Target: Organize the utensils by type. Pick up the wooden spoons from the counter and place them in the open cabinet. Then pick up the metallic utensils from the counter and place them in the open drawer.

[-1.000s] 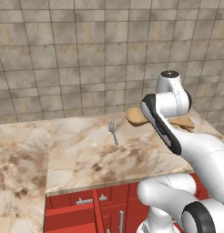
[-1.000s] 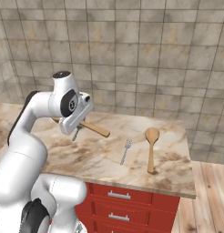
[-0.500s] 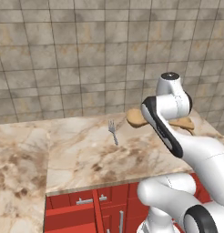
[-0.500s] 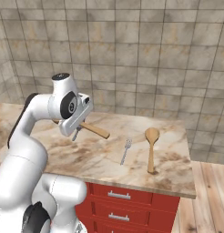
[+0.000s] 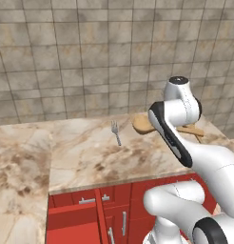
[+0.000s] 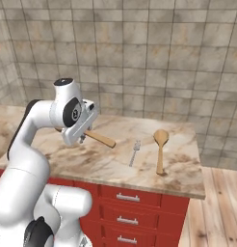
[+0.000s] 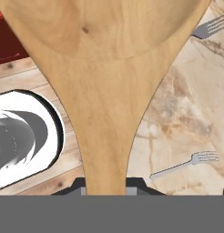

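The gripper (image 6: 83, 136) is clenched on a wooden spoon (image 7: 104, 77), held in the air above the counter (image 6: 101, 164); its handle (image 6: 100, 139) juts out of the hand toward the counter's middle, and in the hand view the spoon's bowl looms large in front of the camera. A second spoon (image 6: 160, 147) lies near the counter's right edge, bowl toward the wall. Just left of it a fork (image 6: 134, 152) lies about midway between the wall and the front edge. The hand view shows two forks on the stone, one (image 7: 184, 165) low, one (image 7: 210, 26) at the top right
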